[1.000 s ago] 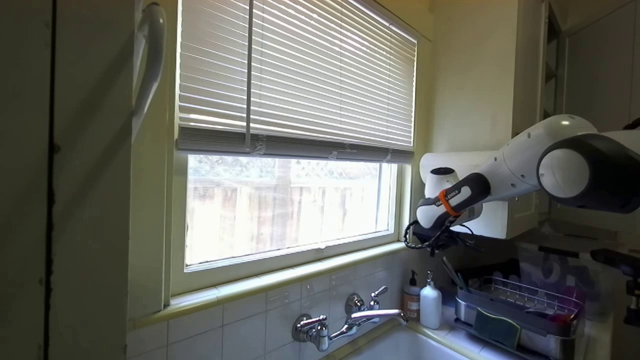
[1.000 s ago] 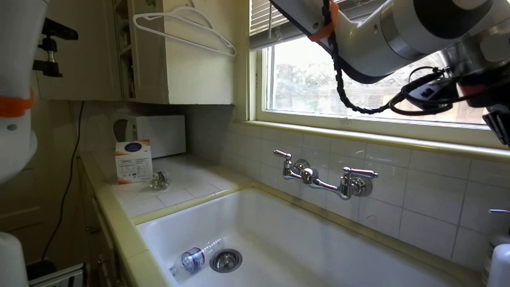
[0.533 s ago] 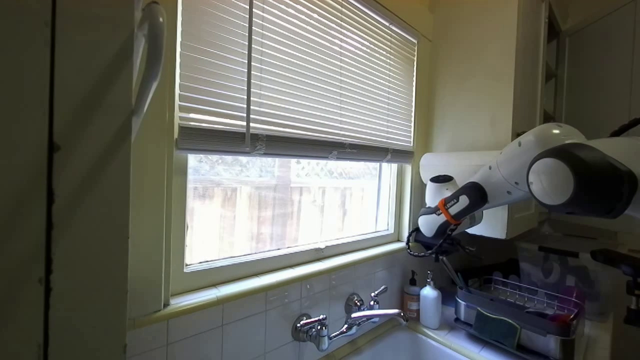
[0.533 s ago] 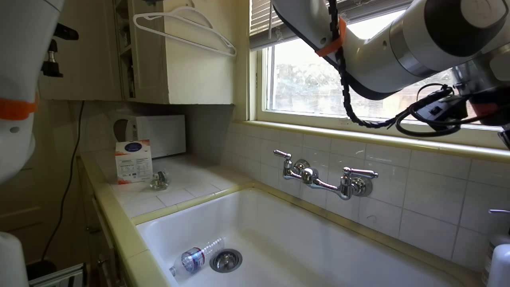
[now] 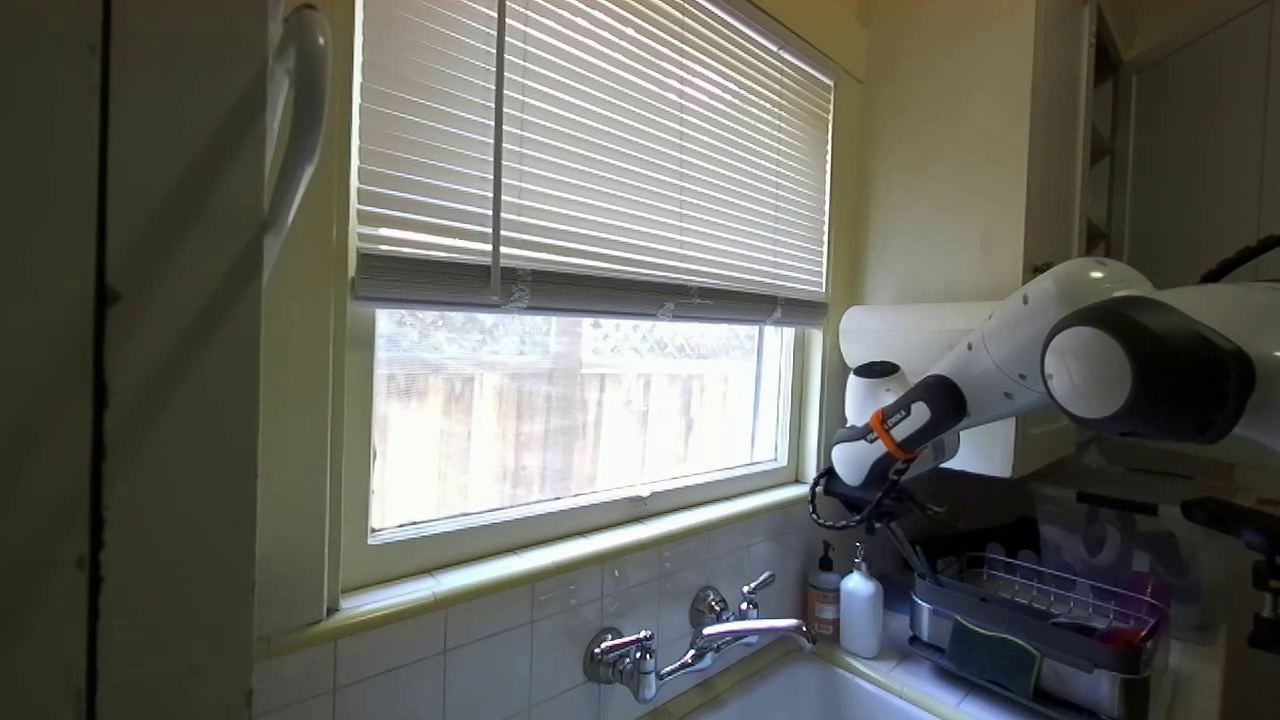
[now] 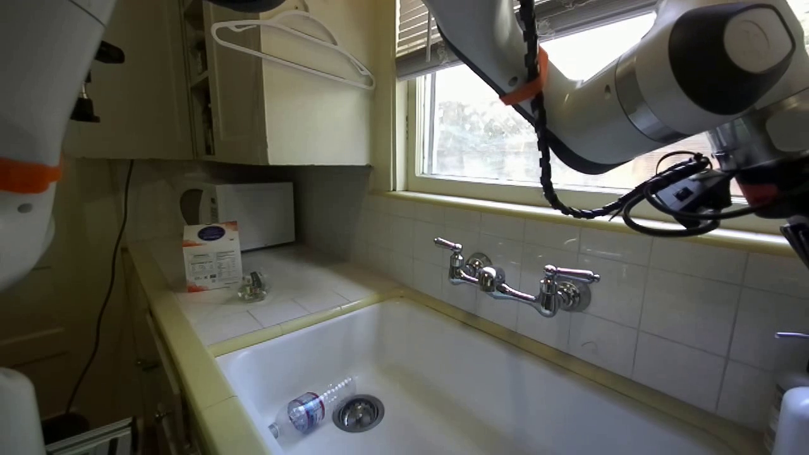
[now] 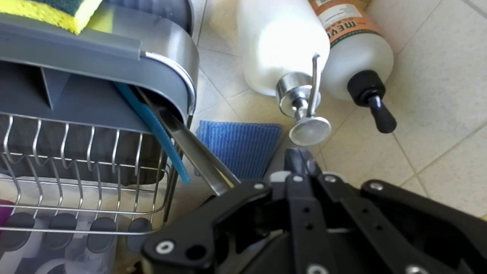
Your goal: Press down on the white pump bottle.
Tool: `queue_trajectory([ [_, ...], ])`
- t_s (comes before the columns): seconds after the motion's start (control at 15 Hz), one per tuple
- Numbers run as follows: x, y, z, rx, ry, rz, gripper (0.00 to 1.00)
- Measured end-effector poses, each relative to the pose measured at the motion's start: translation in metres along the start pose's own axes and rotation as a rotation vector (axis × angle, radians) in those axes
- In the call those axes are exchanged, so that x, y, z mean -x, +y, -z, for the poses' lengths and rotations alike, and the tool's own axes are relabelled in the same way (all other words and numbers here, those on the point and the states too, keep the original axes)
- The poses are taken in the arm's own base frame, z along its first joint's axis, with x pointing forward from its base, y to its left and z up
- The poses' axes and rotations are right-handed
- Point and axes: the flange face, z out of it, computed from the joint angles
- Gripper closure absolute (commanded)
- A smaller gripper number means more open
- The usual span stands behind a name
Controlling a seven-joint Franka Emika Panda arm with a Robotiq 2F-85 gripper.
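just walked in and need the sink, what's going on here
A robot arm looks ready to press the pump on the white bottle by the sink. The gripper is shut, apparently holding nothing, and close to the pump in the wrist view. No contact shows and the pump looks raised, so the press seems not yet done.

In an exterior view, a clear plastic bottle [image 6: 306, 412] lies in the sink [image 6: 455, 404] just beside the drain [image 6: 358, 414], and a carton [image 6: 212, 258] stands on the tiled surface [image 6: 287, 309]. In the wrist view, a blue cloth [image 7: 239, 148] shows near the dish rack [image 7: 76, 53].
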Motion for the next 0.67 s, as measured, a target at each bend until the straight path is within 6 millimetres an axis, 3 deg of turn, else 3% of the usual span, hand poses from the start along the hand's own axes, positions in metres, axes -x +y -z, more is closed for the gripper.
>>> queue_trajectory([
  [0.67, 0.012, -0.013, -0.014, -0.010, 0.005, 0.019, 1.00],
])
